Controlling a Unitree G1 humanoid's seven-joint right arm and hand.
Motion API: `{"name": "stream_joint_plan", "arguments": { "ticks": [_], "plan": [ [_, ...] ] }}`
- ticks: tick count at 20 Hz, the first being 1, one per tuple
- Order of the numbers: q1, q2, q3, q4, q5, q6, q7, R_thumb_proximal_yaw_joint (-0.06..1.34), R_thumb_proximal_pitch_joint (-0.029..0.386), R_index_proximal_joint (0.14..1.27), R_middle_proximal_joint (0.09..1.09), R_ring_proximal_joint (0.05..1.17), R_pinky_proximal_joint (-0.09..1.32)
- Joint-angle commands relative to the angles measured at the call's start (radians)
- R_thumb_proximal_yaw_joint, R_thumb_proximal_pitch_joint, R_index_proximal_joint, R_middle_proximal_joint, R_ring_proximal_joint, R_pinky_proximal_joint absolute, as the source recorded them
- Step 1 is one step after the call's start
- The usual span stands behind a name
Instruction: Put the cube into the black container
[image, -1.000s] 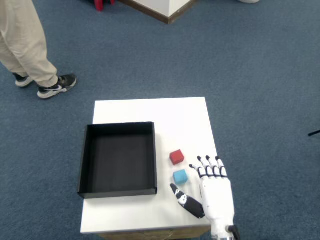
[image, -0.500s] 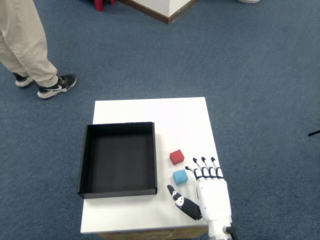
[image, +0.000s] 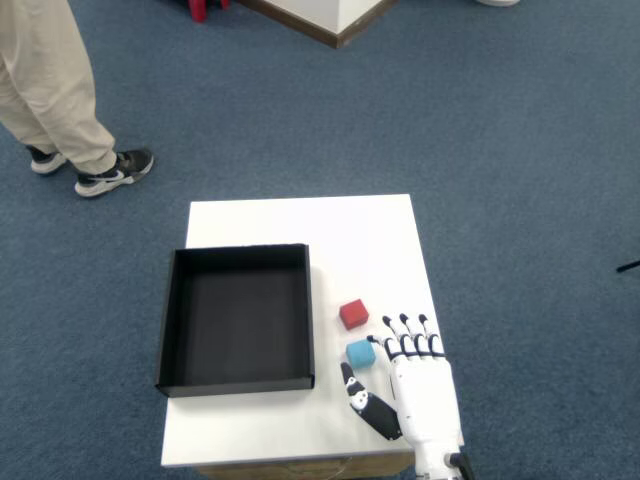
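A small blue cube (image: 360, 353) lies on the white table (image: 300, 225), with a red cube (image: 352, 314) just beyond it. The black container (image: 236, 317) sits empty on the table's left half, its right wall a short way left of both cubes. My right hand (image: 408, 375) hovers low at the table's near right corner, open, fingers stretched forward and thumb spread to the left. The blue cube sits in the gap between thumb tip and index finger, almost touching the index finger; nothing is held.
A person in beige trousers and dark sneakers (image: 113, 170) stands on the blue carpet at the upper left. A white-and-wood furniture corner (image: 335, 15) shows at the top. The table's right edge runs just beside my hand.
My right hand has barely moved, only a touch to the left, with the thumb and index finger still around the blue cube. The cubes and the container have not moved.
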Motion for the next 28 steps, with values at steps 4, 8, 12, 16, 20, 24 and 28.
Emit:
{"name": "stream_joint_plan", "arguments": {
  "ticks": [4, 8, 12, 16, 20, 24, 28],
  "plan": [
    [-0.044, -0.008, -0.010, -0.021, 0.005, 0.027, -0.001, 0.29, 0.129, 0.59, 0.29, 0.22, 0.04],
    [-0.048, -0.008, -0.011, -0.023, 0.019, 0.040, 0.013, 0.30, 0.134, 0.60, 0.29, 0.21, 0.02],
    [-0.051, -0.008, -0.012, -0.031, 0.026, 0.057, 0.036, 0.30, 0.133, 0.60, 0.29, 0.21, 0.01],
    [-0.053, -0.007, -0.013, -0.028, 0.053, 0.077, 0.072, 0.30, 0.131, 0.60, 0.29, 0.21, 0.02],
    [-0.057, -0.006, -0.014, -0.032, 0.079, 0.082, 0.082, 0.28, 0.133, 0.58, 0.29, 0.20, 0.01],
    [-0.056, -0.005, -0.013, -0.030, 0.100, 0.104, 0.142, 0.26, 0.129, 0.56, 0.29, 0.21, 0.01],
    [-0.055, -0.006, -0.013, -0.034, 0.117, 0.127, 0.192, 0.25, 0.119, 0.53, 0.29, 0.21, 0.02]
  ]
}}
